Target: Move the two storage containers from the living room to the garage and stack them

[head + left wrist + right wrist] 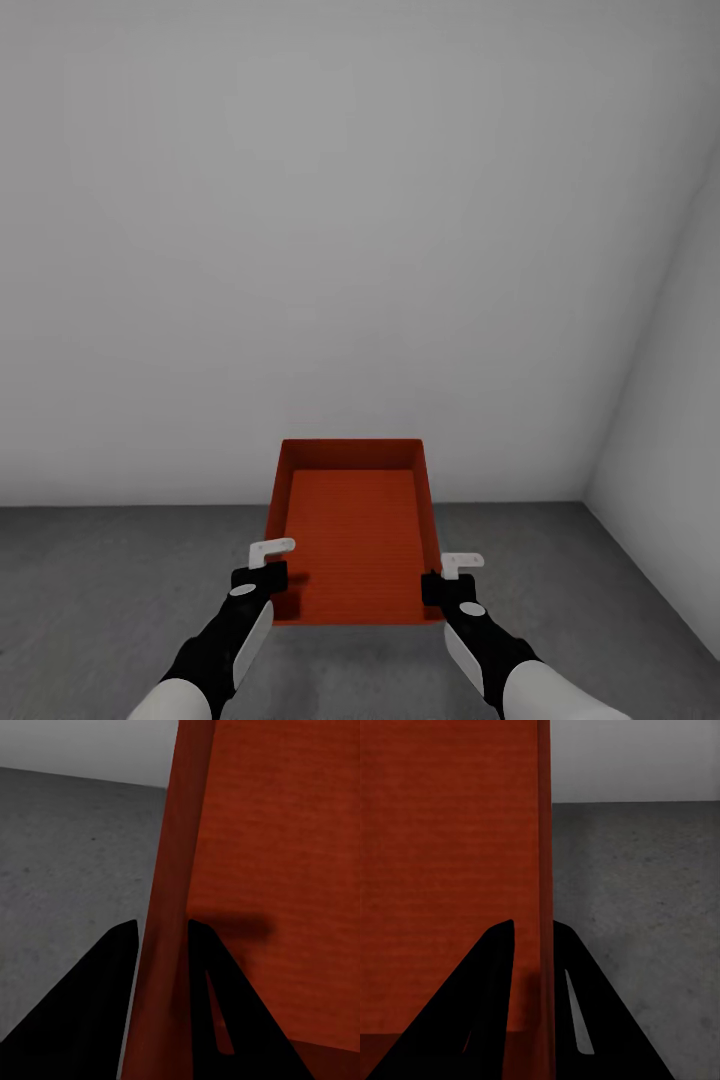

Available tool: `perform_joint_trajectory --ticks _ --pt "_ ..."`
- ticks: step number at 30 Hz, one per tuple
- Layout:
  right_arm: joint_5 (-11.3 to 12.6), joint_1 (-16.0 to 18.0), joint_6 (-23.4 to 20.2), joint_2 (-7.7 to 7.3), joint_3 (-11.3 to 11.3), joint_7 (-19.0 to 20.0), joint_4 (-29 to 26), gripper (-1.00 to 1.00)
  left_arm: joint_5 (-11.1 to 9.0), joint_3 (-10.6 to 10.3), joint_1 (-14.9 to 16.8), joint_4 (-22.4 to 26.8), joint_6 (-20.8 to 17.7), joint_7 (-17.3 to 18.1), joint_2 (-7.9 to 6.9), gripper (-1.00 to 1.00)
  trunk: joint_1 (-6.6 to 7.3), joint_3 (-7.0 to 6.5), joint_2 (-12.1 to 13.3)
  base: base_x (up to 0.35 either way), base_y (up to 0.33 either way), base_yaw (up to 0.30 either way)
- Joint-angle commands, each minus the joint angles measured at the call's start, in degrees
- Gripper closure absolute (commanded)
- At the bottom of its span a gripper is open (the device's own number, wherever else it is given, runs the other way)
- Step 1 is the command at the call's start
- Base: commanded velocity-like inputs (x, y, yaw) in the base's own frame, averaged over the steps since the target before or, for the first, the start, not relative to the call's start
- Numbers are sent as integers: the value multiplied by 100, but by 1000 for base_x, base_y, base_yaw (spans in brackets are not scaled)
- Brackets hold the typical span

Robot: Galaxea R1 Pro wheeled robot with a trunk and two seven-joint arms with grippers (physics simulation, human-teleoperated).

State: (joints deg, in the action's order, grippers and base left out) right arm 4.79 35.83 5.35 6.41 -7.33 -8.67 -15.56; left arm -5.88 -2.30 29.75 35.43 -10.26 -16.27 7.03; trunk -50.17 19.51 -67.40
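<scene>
Storage container (352, 530) carried between both grippers: left gripper (268, 563) and right gripper (452, 574) each pinch a thin side wall, apparently firmly. Uneven lowering toward the floor (110, 580) risks slipping.

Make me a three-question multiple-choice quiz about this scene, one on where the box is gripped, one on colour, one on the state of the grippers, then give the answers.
1. Where do the two grippers hold the orange-red rectangular open box?
A. On its far end wall
B. On its two long side walls, near the end closest to the robot
C. Under its base

2. What colour is the floor below the box?
A. Dark grey
B. Light wood
C. Red

3. What is the left gripper doing?
A. Hanging open away from the box
B. Resting flat inside the box
C. Pinching a thin side wall

Answers: 1 B, the left gripper and right gripper straddle opposite side walls. 2 A, matte grey in every view. 3 C, one finger sits on each side of the wall.
</scene>
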Motion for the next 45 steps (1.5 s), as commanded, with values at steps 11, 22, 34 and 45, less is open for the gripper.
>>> perform_joint_trajectory --ticks 11,22,34,45 --pt "75 3 28 -50 14 -232 18 100 96 19 5 72 -46 -78 -8 100 0 111 -5 0 0 0" --pt "75 3 28 -49 13 -232 18 100 96 11 5 70 -46 -78 -8 100 0 214 -5 0 0 0" --pt "75 3 28 -48 13 -232 18 100 96 10 5 70 -46 -78 -8 100 0 327 -5 0 0 0" --pt "75 3 28 -50 15 -232 18 100 96 12 5 69 -46 -78 -8 100 0 431 -5 0 0 0"
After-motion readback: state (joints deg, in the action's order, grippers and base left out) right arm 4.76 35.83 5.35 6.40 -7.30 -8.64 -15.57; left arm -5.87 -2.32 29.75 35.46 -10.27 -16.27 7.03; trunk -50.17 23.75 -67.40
